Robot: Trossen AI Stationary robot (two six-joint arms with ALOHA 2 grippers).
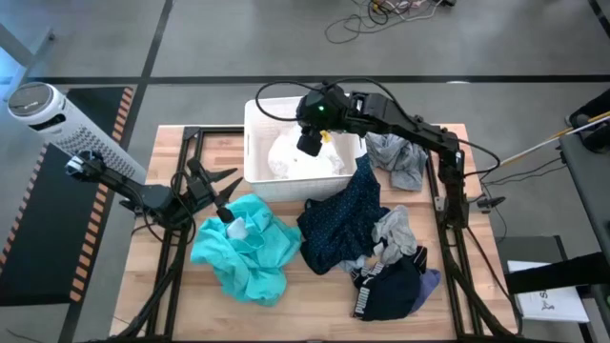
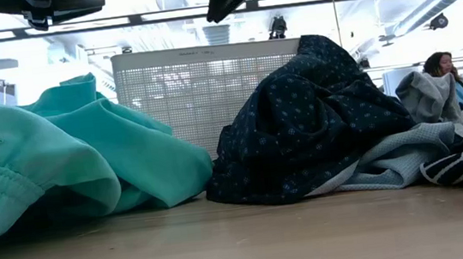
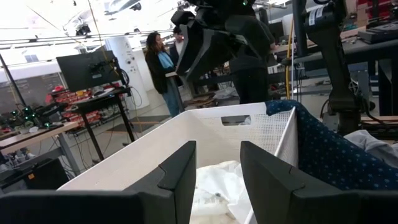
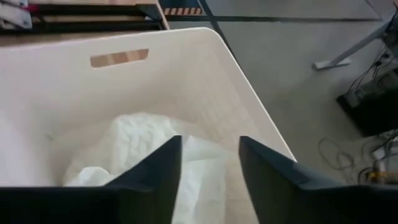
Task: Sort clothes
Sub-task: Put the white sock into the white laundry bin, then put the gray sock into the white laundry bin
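A white garment (image 1: 291,157) (image 4: 137,143) lies crumpled inside the white bin (image 1: 253,143) at the table's far middle. My right gripper (image 1: 310,145) (image 4: 210,174) hangs open above it, slanting down, with nothing between its fingers. My left gripper (image 1: 227,195) (image 3: 217,180) stands open at the left, well above the teal garment (image 1: 253,252), pointing toward the bin. A navy dotted garment (image 1: 343,219) leans on the bin's near right corner. A grey garment (image 1: 400,157) lies right of the bin. Another grey one (image 1: 396,229), a navy-black one (image 1: 391,291) and a lavender piece (image 1: 432,279) lie near right.
A white cylinder-shaped appliance (image 1: 48,119) lies off the table's far left corner. Black frame rails (image 1: 443,205) run along both table sides. Bare wood shows along the near edge (image 1: 315,314). People stand in the room beyond (image 3: 161,68).
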